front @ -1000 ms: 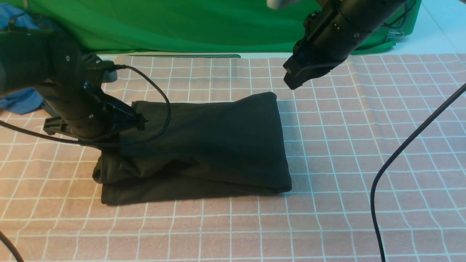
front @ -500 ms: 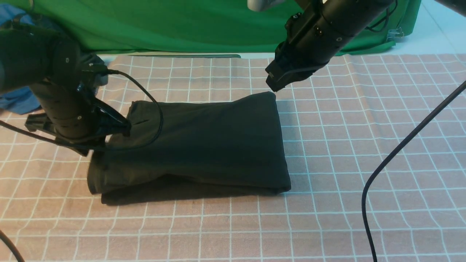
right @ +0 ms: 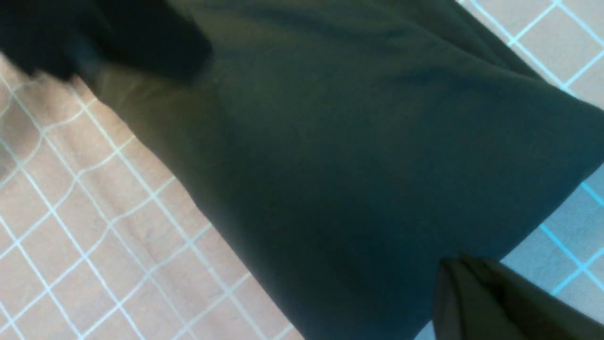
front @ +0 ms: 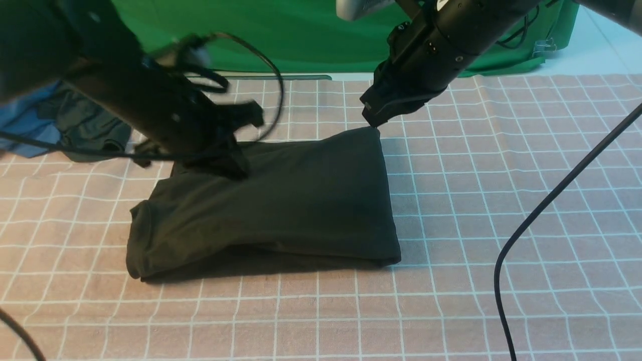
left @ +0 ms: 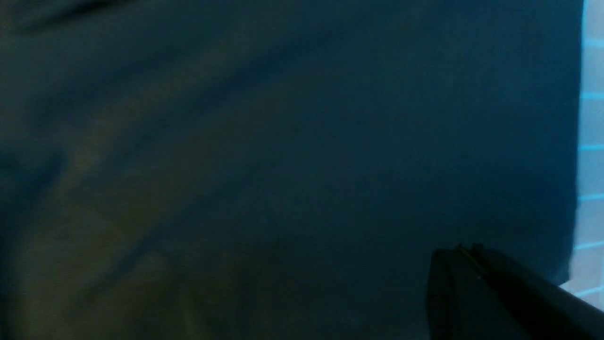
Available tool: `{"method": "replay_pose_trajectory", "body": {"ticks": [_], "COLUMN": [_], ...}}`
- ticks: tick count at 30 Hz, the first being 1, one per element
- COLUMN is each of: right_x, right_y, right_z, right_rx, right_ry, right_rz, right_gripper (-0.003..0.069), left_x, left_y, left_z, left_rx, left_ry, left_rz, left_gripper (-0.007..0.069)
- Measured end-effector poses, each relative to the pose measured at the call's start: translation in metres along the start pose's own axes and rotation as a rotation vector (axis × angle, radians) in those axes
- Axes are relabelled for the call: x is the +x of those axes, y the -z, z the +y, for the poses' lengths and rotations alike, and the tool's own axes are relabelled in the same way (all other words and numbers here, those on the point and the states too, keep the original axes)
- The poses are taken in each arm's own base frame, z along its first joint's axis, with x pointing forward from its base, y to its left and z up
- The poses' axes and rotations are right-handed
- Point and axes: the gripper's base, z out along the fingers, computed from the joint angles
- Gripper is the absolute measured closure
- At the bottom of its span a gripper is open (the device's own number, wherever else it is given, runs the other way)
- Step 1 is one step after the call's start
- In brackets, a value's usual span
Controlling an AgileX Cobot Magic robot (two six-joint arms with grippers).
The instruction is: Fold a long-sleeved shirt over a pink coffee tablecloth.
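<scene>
Your left arm reaches in from the left, blurred in the front view, its left tool (front: 228,163) in the air above the far-left part of the long-sleeved shirt (front: 281,200). In the left wrist view the tool's tips (left: 465,257) sit together, closed, above the black cloth; you cannot tell from the pictures whether any fabric is pinched between them.

Your right arm slants down from the upper right, and its right tool (front: 373,123) points at the shirt's far-right corner, held in the air well above the cloth. The right wrist view shows that tool's tips (right: 465,269) pressed together, closed, above the shirt's edge; no fold of fabric can be seen caught in them.

The shirt lies folded into a thick, roughly rectangular bundle in the middle of the pink coffee tablecloth (front: 501,200), which covers the bench. Its near-left end sags into loose layers. No print or writing shows on the shirt in any view.

Behind the tablecloth hangs a green cloth (front: 311,35). At far left lie a blue garment (front: 22,123) and a dark garment (front: 93,130). A black cable (front: 546,205) crosses the right side.
</scene>
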Motion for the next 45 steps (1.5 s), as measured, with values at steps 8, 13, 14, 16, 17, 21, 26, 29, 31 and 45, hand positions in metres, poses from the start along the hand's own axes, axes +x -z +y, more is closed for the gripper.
{"method": "replay_pose_trajectory", "body": {"ticks": [8, 13, 14, 16, 17, 21, 26, 29, 31, 45], "right_x": [0.000, 0.001, 0.001, 0.003, 0.003, 0.007, 0.011, 0.012, 0.015, 0.042], "right_y": [0.000, 0.001, 0.002, 0.002, 0.002, 0.002, 0.002, 0.000, -0.006, -0.101], "right_z": [-0.001, -0.004, -0.006, -0.006, -0.006, -0.004, -0.003, -0.001, 0.003, 0.016], "right_rx": [0.003, 0.006, 0.009, 0.005, 0.003, -0.014, -0.029, -0.032, -0.040, -0.075], "right_ry": [-0.001, -0.008, -0.010, -0.011, -0.011, -0.011, -0.036, -0.059, -0.060, -0.108], "right_rz": [-0.002, -0.001, 0.002, 0.014, 0.018, 0.062, 0.108, 0.116, 0.133, 0.278], "right_gripper": [0.0621, 0.0621, 0.0621, 0.0621, 0.0621, 0.0621, 0.0621, 0.0621, 0.0621, 0.0621], "left_x": [0.028, 0.042, 0.043, 0.043, 0.043, 0.037, 0.032, 0.031, 0.033, 0.046], "left_y": [-0.053, -0.060, -0.060, -0.057, -0.056, -0.032, 0.002, 0.000, -0.006, -0.031], "left_z": [0.025, 0.039, 0.041, 0.041, 0.041, 0.034, 0.023, 0.024, 0.028, 0.095], "left_rx": [-0.133, -0.210, -0.232, -0.239, -0.241, -0.237, -0.201, -0.210, -0.231, -0.321], "left_ry": [-0.004, -0.011, -0.006, -0.005, -0.008, -0.030, -0.013, -0.005, 0.004, 0.206], "left_rz": [0.188, 0.237, 0.238, 0.229, 0.224, 0.139, -0.002, 0.001, 0.020, 0.073], "left_gripper": [0.0612, 0.0612, 0.0612, 0.0612, 0.0612, 0.0612, 0.0612, 0.0611, 0.0611, 0.0611]}}
